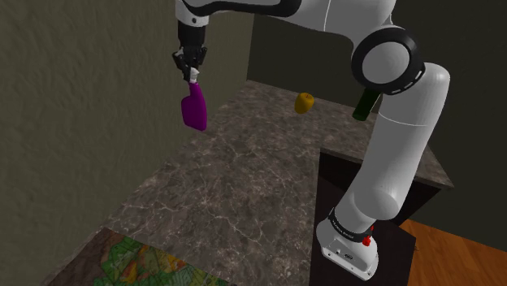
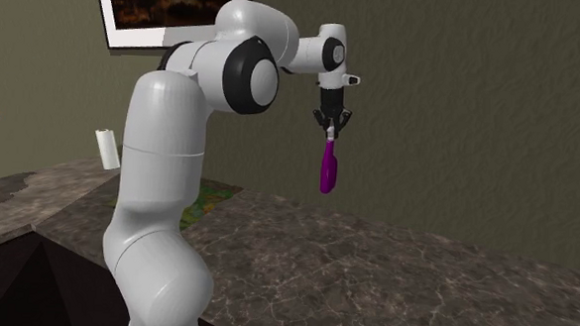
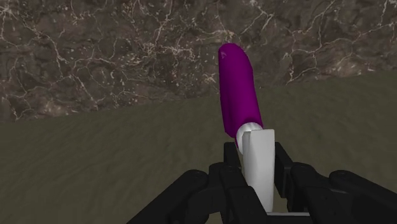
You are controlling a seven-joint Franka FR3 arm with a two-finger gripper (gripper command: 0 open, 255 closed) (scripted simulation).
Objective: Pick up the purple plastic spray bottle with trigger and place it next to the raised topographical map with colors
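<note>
Purple spray bottle (image 1: 194, 107): one, hanging in the air at the upper left of the shoulder view, clear of the stone-patterned worktop (image 1: 244, 187).
Pincer (image 1: 192, 75): one, clamped on the bottle's white trigger head (image 3: 257, 159).
Coloured relief map (image 1: 146, 264): one, flat at the lower left corner, well apart from the bottle.
Done: grasp and lift, apparently.
Left: carry to the map, set down beside it, release.
Others: one yellow thing (image 1: 305, 102) and one dark green bottle (image 1: 367, 101), both upper right.
</note>
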